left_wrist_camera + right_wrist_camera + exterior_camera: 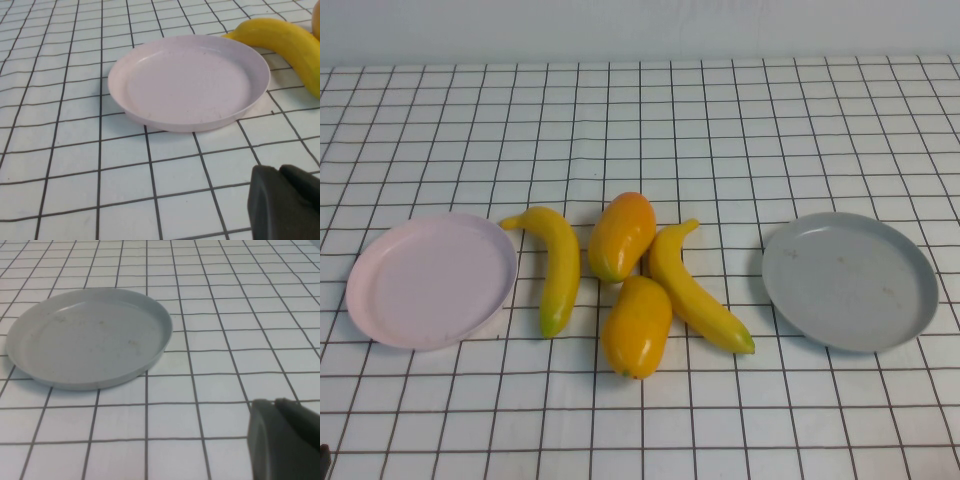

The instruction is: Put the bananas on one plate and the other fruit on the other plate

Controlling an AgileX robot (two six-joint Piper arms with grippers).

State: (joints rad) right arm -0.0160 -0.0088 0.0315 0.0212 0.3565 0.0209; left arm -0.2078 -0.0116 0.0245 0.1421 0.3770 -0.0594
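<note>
Pink plate [431,281] at desk [640,110] left, bare | grey plate [850,281] at right, bare | two bananas [556,267] [696,291] and two mango-like fruits [620,236] [637,326] clustered between plates | left end effector [285,202] near pink plate, together | right end effector [282,440] near grey plate, together

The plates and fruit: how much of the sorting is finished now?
Nothing is done: the pink plate and grey plate are empty. Both bananas and both mango-like fruits lie on the cloth between them. Nothing is in hand: the left gripper and right gripper are shut, each near its plate. All four remain.
</note>
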